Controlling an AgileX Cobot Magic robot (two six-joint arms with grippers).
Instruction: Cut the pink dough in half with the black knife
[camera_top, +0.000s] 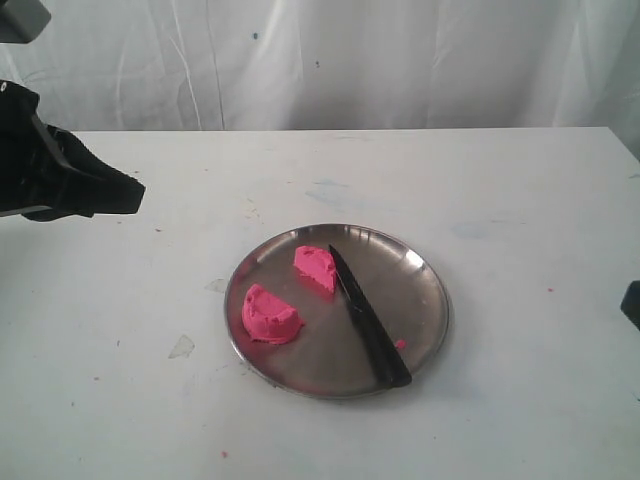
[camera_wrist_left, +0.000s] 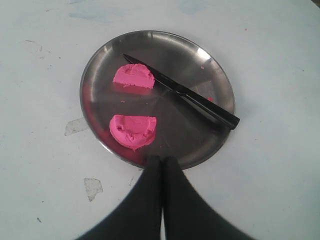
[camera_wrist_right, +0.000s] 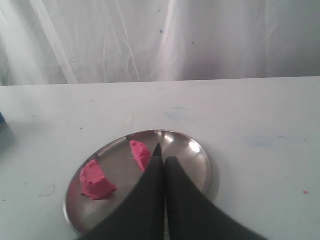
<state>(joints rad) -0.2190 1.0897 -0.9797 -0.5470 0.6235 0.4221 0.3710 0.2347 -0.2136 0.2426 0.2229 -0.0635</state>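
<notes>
The pink dough lies in two halves on the steel plate (camera_top: 412, 290): one wedge (camera_top: 316, 267) at the back, one rounded half (camera_top: 270, 316) nearer the front left. The black knife (camera_top: 368, 320) lies flat on the plate beside the back wedge, its handle over the front rim. Nothing grips it. My left gripper (camera_top: 132, 194) hovers shut at the far left, away from the plate. In the left wrist view its fingers (camera_wrist_left: 161, 165) are pressed together just off the plate rim (camera_wrist_left: 195, 62). My right gripper (camera_wrist_right: 163, 161) is shut and empty, with the knife tip (camera_wrist_right: 157, 149) showing past it.
A tiny pink crumb (camera_top: 400, 344) sits by the knife handle. Scuffed patches (camera_top: 181, 347) mark the white table left of the plate. A white curtain (camera_top: 400, 60) hangs behind the table's far edge. The right arm (camera_top: 631, 304) barely shows at the right border.
</notes>
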